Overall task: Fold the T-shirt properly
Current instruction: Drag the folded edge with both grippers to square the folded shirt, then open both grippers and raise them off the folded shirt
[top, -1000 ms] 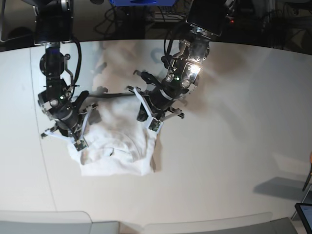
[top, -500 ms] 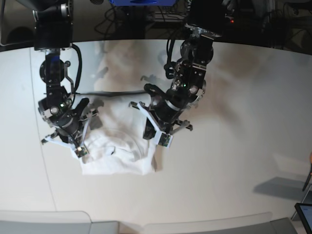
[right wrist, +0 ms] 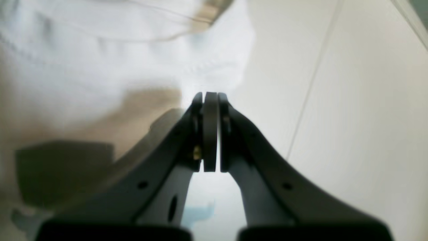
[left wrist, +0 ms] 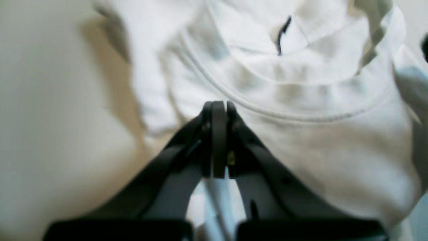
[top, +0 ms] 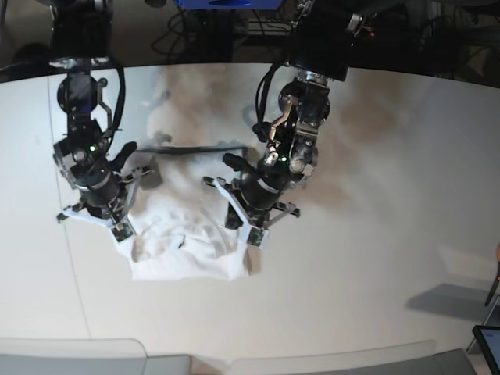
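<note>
White cloth fills the middle of your scene: the T-shirt point(top: 187, 246) lies bunched and folded on the pale table point(top: 375, 234), and you can use it as your landmark for everything else.

You see in the base view that both of your arms lean in over the shirt. Your left gripper point(top: 251, 234) sits at the shirt's edge on the side toward the bare table. Your right gripper point(top: 119, 230) sits at the opposite edge of the shirt.

Look through your left wrist camera. The left gripper point(left wrist: 219, 107) is clenched tight, its two black jaws pressed flat together. It hangs right over the shirt point(left wrist: 301, 134), near the round collar point(left wrist: 284, 110). You cannot tell if any cloth is pinched between the jaws; none shows there. A small dark tag point(left wrist: 282, 36) peeks out inside the neck hole, farther from the gripper than the collar seam.

Look through your right wrist camera. The right gripper point(right wrist: 210, 97) is clenched tight too, with nothing seen between its jaws. Its tip is just beside the shirt's edge point(right wrist: 207, 70), where a stitched hem point(right wrist: 200, 68) runs. The bare table point(right wrist: 351, 117) lies on the other side of the tip from the shirt, with a thin line point(right wrist: 311, 90) running across it.

The shirt's cloth looks soft and wrinkled, and both wrist pictures are blurry.
</note>
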